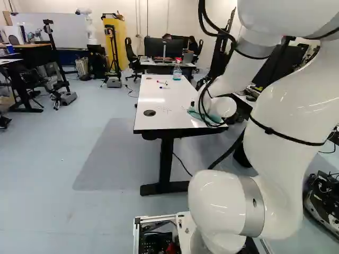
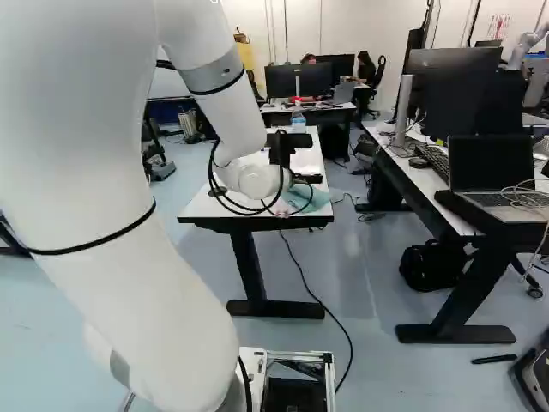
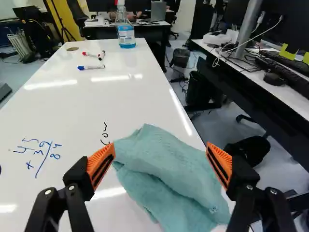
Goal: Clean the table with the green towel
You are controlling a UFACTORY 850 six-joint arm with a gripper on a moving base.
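One pincer (image 2: 305, 160) stands wide open over the desk (image 3: 87, 101) | towel (image 3: 169, 166) lies crumpled at the desk's edge, seen between the fingers | handwriting (image 3: 40, 153) beside it | bottle (image 3: 126, 36) and three markers (image 3: 91, 67) farther off

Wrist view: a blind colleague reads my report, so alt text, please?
Open gripper, its fingers either side of a crumpled green towel on a white table with handwriting. Farther along lie three markers; a bottle of blue liquid stands near the far end.
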